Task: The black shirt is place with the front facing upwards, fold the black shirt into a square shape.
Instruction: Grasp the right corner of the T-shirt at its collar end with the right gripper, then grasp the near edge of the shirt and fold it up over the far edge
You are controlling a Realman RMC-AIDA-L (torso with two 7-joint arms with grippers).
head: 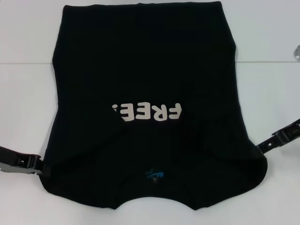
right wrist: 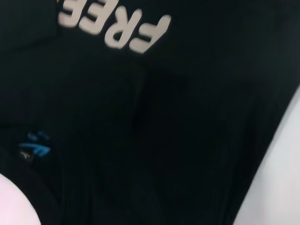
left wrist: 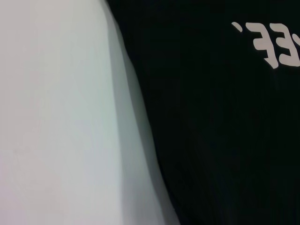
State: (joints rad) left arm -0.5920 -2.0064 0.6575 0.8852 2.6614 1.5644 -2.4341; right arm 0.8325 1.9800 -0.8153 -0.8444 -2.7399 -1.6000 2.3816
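The table (head: 28, 93) was white, a faint seam crossing it behind the shirt (head: 145, 70), which lay spread flat at its middle, sleeves tucked out of sight, "FREE" lettering (head: 147, 111) and blue label (head: 154, 174) facing up. The left gripper (head: 44, 168) met the shirt's near left edge and the right gripper (head: 261, 146) its near right edge. Black cloth hid both sets of fingertips, so their grip could not be told.

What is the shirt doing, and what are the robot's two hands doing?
Large black cotton T-shirt: front up, both sleeves folded in, neck toward the robot.
Left gripper: at the shirt's near left edge.
Right gripper: at the shirt's near right edge.
White table: under the shirt.
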